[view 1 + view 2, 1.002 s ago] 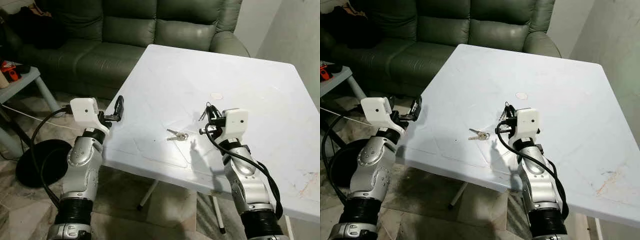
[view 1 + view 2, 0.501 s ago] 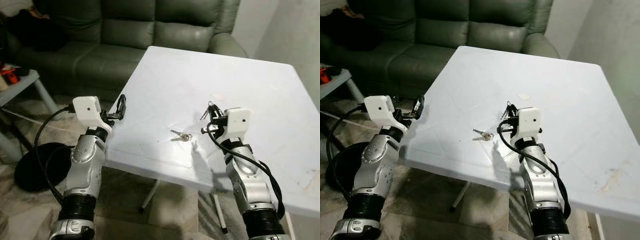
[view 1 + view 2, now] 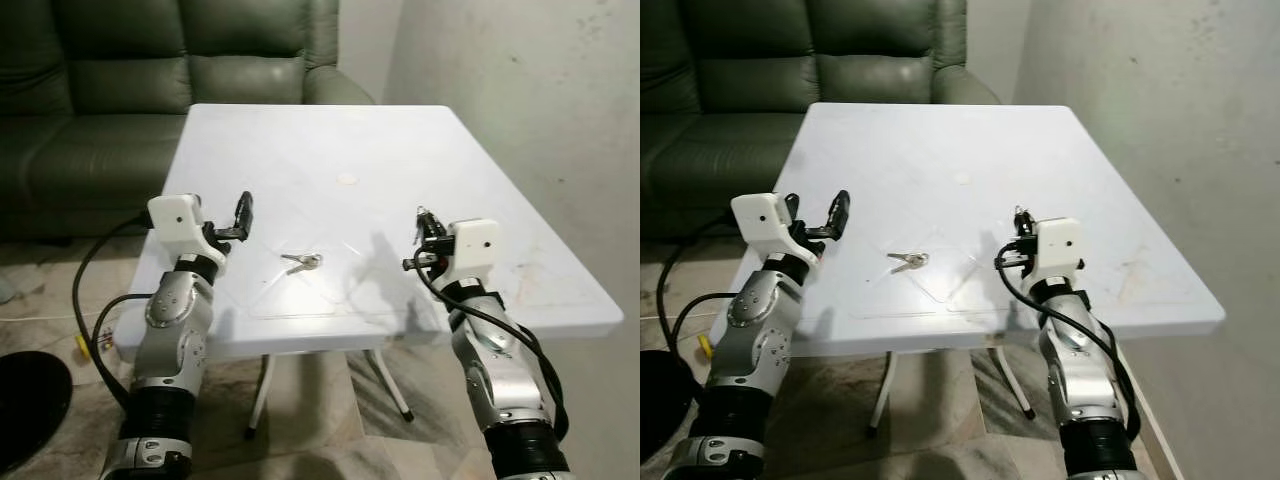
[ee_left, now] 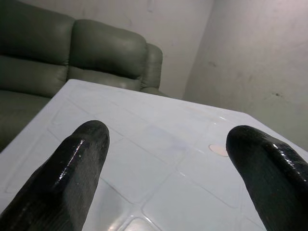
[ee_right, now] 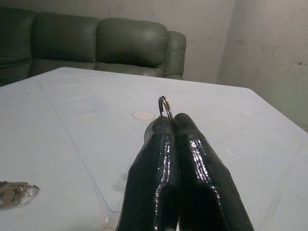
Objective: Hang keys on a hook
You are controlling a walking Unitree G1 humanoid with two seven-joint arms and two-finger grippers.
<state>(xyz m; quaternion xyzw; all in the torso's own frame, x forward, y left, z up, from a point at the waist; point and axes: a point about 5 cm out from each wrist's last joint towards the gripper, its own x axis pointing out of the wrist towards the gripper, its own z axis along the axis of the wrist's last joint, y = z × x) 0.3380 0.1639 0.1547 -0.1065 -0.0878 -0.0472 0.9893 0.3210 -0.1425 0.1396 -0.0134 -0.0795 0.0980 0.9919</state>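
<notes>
Flanking table [image 3: 450,150], sofa [image 3: 120,90] behind.

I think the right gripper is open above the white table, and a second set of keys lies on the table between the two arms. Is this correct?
Not quite. The right gripper is shut on a key ring, as the right wrist view shows. The rest holds: keys lie on the white table between the arms.

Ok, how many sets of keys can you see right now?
2. One set of keys lies loose on the white table; the other key ring is pinched in the right gripper. No hook in view.
</notes>
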